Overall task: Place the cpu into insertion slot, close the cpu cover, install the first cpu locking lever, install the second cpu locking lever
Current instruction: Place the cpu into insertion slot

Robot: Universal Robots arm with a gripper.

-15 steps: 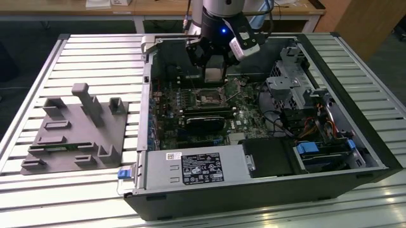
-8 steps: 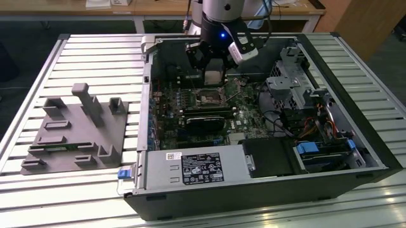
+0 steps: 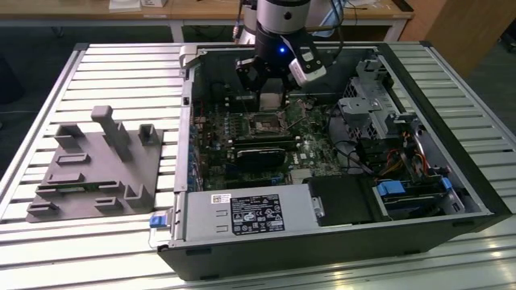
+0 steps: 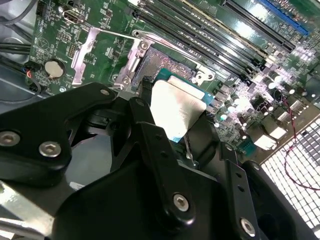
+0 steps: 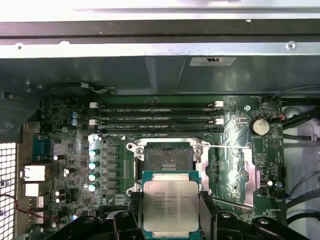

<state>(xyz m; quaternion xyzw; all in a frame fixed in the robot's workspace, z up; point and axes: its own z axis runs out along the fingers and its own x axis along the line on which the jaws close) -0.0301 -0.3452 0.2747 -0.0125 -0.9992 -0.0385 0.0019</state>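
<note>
The gripper point(image 3: 270, 99) is clamped on the cpu point(image 3: 271, 95), 2 black fingers point(image 5: 134, 212) pressing its opposite edges in the first wrist view, pale metal face outward. On the exterior view's clock face, the chip hangs inside the open computer case point(image 3: 451, 199) just above the insertion slot point(image 3: 266, 124), which lies toward 6 o'clock from it; chip and slot are apart. In the first wrist view the insertion slot point(image 5: 165, 161) stands uncovered, dark centre bare. In the second wrist view the cpu cover point(image 4: 82, 50) is swung open beside the slot, next to a coin battery point(image 4: 54, 69). At 9 o'clock of the case, a grey fixture point(image 3: 89, 163) rests on the slatted table point(image 3: 121, 66).
</note>
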